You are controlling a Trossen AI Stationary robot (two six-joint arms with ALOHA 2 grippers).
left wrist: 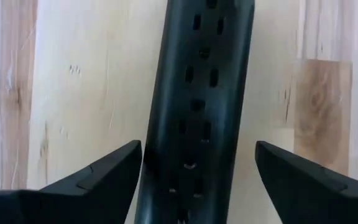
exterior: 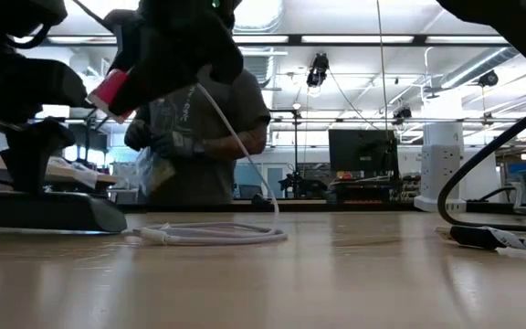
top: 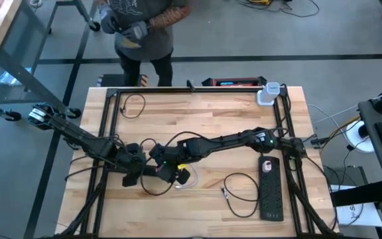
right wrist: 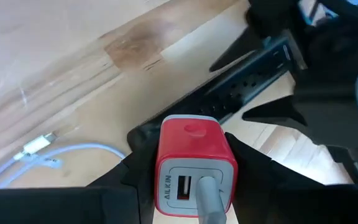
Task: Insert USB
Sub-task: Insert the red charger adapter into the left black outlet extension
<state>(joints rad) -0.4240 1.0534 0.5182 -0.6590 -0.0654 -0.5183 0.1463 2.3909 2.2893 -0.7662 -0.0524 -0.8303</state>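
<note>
Jaws of the right gripper (right wrist: 194,180) clamped on a red and white USB wall charger (right wrist: 194,165), one dark finger pressed to each of its sides; a grey-white cable plug sits in one of the charger's ports. From that plug a white USB cable (exterior: 213,233) drops in an arc to a loose coil lying on the desk (top: 204,116), its free connector (right wrist: 36,145) resting flat on the wood. Just beyond the held charger lies a black power strip (left wrist: 197,106), over which the left gripper (left wrist: 197,177) hovers with jaws spread wide apart, one finger to either side of the strip and neither touching it. In the high view both grippers meet near the front left centre of the desk, the left arm reaching in from the left edge and the right arm stretched across from the right. A second black power strip (top: 270,188) lies well apart near the right edge, with a thin black cable (top: 241,192) looped beside it. A white multi-outlet tower (top: 268,93) stands at the far right corner. Beyond the far edge of the desk stands a person (top: 141,33) in a grey shirt and gloves, holding a small object.
</note>
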